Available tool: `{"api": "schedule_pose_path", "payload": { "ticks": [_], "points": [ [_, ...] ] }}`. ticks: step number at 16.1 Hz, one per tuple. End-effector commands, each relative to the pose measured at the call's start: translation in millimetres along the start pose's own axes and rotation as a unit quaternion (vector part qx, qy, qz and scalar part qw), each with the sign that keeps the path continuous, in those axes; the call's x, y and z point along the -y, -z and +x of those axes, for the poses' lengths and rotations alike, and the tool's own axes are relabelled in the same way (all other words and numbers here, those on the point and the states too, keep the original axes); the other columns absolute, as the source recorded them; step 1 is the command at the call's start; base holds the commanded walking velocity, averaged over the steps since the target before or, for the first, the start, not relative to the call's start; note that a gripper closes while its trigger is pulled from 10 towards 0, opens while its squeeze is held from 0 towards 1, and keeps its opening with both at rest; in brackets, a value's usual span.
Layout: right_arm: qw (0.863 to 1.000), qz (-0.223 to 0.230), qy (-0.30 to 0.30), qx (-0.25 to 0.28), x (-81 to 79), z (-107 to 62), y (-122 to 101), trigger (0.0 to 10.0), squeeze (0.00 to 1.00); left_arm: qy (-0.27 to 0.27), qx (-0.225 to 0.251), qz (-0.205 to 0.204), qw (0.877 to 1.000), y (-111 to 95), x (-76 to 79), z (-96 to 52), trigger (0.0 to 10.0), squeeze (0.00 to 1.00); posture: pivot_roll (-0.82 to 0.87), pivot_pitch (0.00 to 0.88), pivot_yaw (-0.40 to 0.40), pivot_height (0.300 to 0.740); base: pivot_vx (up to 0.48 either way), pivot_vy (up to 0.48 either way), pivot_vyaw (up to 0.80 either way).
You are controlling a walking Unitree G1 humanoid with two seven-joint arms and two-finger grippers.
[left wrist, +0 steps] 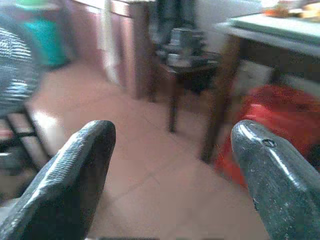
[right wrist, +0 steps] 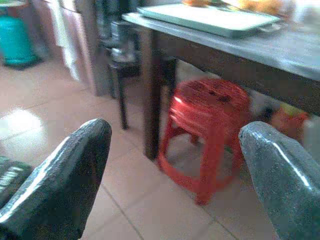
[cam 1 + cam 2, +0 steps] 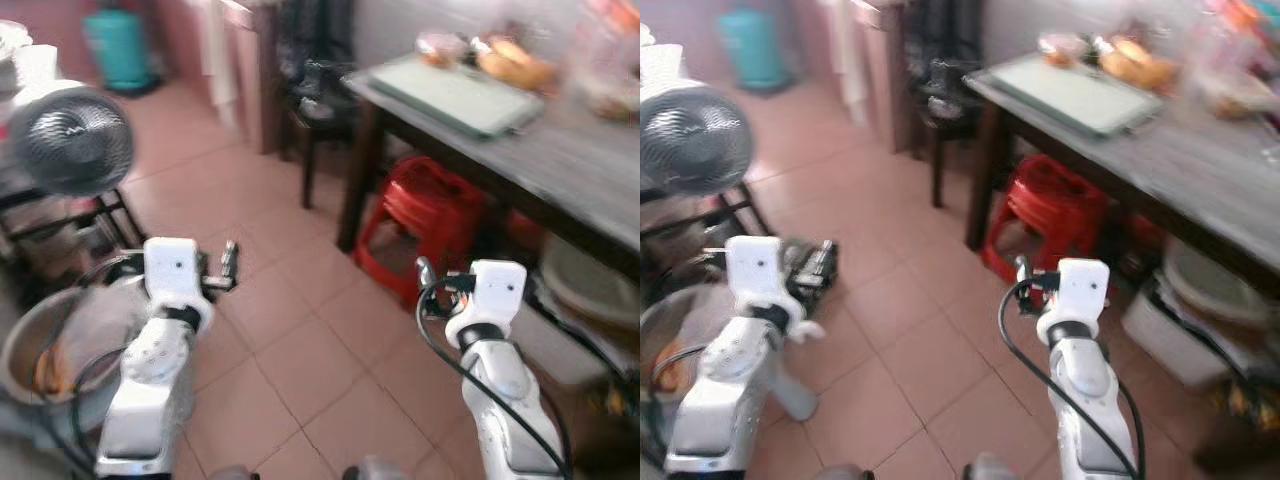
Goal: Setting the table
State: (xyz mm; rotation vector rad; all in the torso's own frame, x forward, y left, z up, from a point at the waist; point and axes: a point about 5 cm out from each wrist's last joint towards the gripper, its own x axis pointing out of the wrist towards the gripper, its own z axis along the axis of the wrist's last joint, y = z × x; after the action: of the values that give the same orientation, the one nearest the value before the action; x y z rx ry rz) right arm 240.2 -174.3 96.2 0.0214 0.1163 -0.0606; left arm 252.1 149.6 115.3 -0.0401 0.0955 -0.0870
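Looking ahead: I saw a dark wooden table (image 3: 560, 170) on the right side, past both arms, with pink floor tiles between me and it.
Table top: one pale green tray (image 3: 455, 95) lay flat on it, and some blurry food (image 3: 515, 62) sat just behind the tray. I could not tell what the food was.
Under the table: red plastic stools (image 2: 207, 125) were stacked on the floor right by a table leg. I could not count how many were in the stack.
Near the table: one small dark side table (image 1: 187, 67) with things on it stood past the table's far corner, beside the wall.
Left side: one round fan (image 3: 70, 140) stood on a dark rack, and one big metal bowl (image 3: 30, 345) sat low on the floor beside my left arm.
Far back: one teal gas tank (image 3: 120, 45) stood in the corner.
Left gripper (image 1: 172, 180): it was up in front of me with its two black fingers (image 1: 70, 185) spread wide apart and nothing between them.
Right gripper (image 2: 180, 185): it also had two fingers (image 2: 285, 185) spread wide with nothing in them, and it pointed at the red stools and the table.
Arms counted: two, both away from the table and touching nothing.
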Motion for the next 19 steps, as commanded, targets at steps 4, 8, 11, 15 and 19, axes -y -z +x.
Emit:
{"api": "schedule_pose_path", "payload": {
  "ticks": [4,8,11,15,19],
  "points": [
    [1.000,-0.001,0.004,0.004,3.1,0.8,-2.9,10.0,0.00,0.016,0.016,0.007,1.000,-6.7,1.7,1.6,10.0,0.00,0.02,0.000,-0.010,0.740,0.000,0.000,-0.80],
    [1.000,-0.001,0.005,0.005,3.1,1.2,-3.2,10.0,0.00,0.041,0.027,-0.010,0.999,-10.9,3.8,1.1,10.0,0.00,0.02,0.000,-0.008,0.740,0.000,0.000,-0.80],
    [1.000,-0.001,0.005,0.005,2.8,0.8,-3.1,10.0,0.00,0.040,0.028,-0.009,0.999,-10.7,4.3,0.9,10.0,0.00,0.01,0.000,-0.008,0.740,0.174,0.000,-0.80],
    [1.000,-0.003,0.006,0.005,2.8,0.9,-3.4,10.0,0.00,0.046,0.029,-0.017,0.998,-11.0,4.8,1.1,10.0,0.00,0.01,0.000,-0.008,0.740,0.000,0.000,-0.80],
    [1.000,-0.003,0.007,0.005,3.5,0.9,-2.8,10.0,0.00,0.028,0.030,-0.003,0.999,-11.2,3.0,1.9,10.0,0.00,0.01,0.000,-0.007,0.740,0.000,0.000,-0.80]
  ]
}}
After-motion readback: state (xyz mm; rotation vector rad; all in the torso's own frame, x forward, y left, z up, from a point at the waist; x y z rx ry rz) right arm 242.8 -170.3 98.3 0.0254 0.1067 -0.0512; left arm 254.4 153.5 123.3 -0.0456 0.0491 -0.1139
